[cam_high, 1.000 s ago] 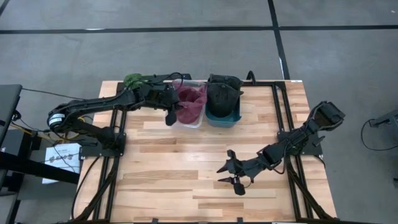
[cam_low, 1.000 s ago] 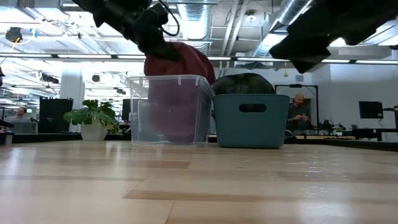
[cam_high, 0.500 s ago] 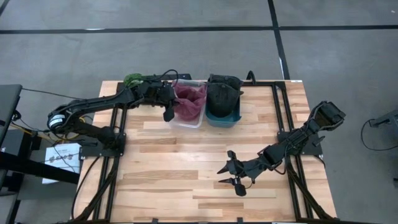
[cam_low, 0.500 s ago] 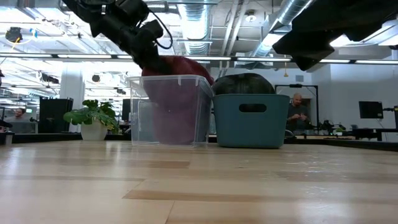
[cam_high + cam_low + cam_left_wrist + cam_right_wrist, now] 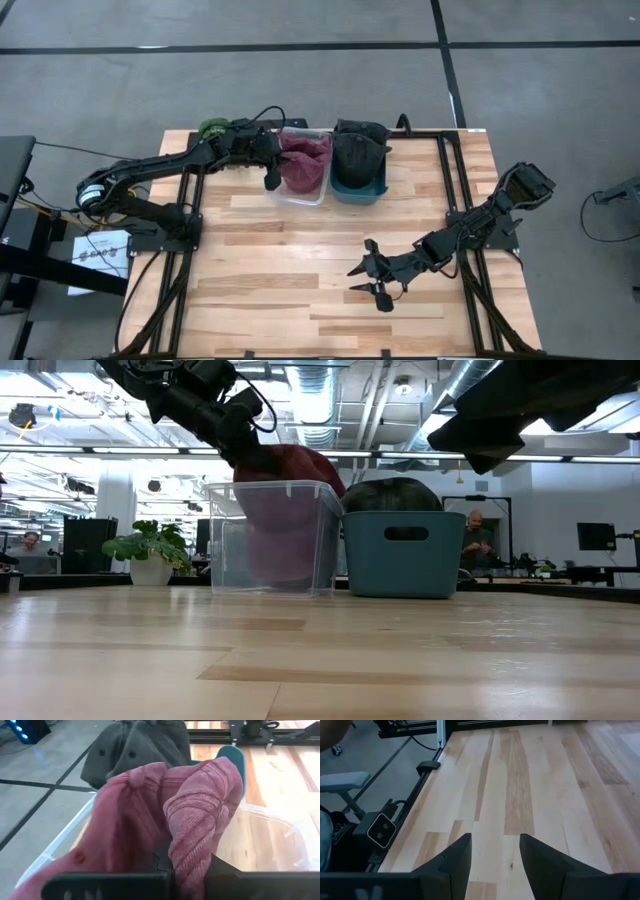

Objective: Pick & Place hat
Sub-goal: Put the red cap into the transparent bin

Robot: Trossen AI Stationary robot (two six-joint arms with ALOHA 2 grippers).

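Over the last second the left end effector point(image 5: 270, 178), clenched on a fold of the pink hat point(image 5: 306, 160), has drawn back toward the left rim of the clear bin point(image 5: 312, 196) at the bench's point(image 5: 300, 290) far side. The hat is slightly lower and mostly inside, so the hat is already picked and is being lowered into the bin. The right end effector point(image 5: 374, 280) hovers released over the near-right bench, empty.
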